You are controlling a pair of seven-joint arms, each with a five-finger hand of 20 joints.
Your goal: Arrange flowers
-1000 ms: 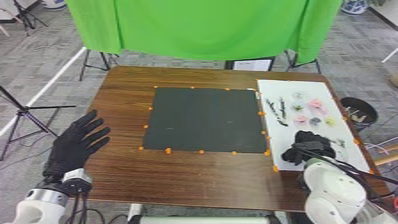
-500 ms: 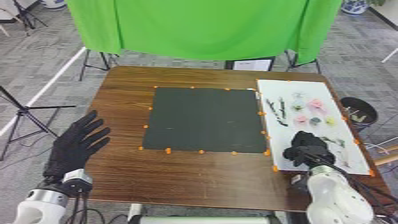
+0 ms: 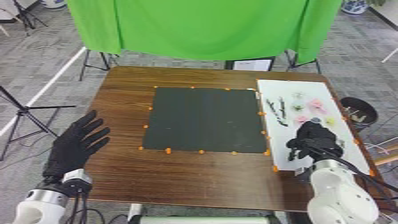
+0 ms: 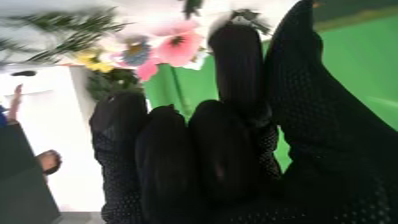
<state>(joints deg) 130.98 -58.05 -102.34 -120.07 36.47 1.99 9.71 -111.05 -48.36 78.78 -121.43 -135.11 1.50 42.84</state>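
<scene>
Two black-gloved hands flank one black mat (image 3: pixel 204 120) on the brown table (image 3: pixel 213 180). Left of the mat, level with its near part, is the left hand (image 3: pixel 69 150), fingers straight and spread. Right of the mat lies one white board (image 3: pixel 282 88), with the task's flowers on it. Nearest the mat are two dark green stems (image 3: pixel 282 111), set side by side. Farther right from the mat come at least two pink flowers (image 3: pixel 316 105), one yellow flower (image 4: pixel 93 60) and one blue-grey flower (image 4: pixel 136 51), close together. The right hand (image 3: pixel 317 140), right of the mat, is over the board's nearer part, beside the flowers; its fingers are curled in, its thumb held out. Rightmost from the mat, past the table's edge, stands one dark bin (image 3: pixel 362 101).
</scene>
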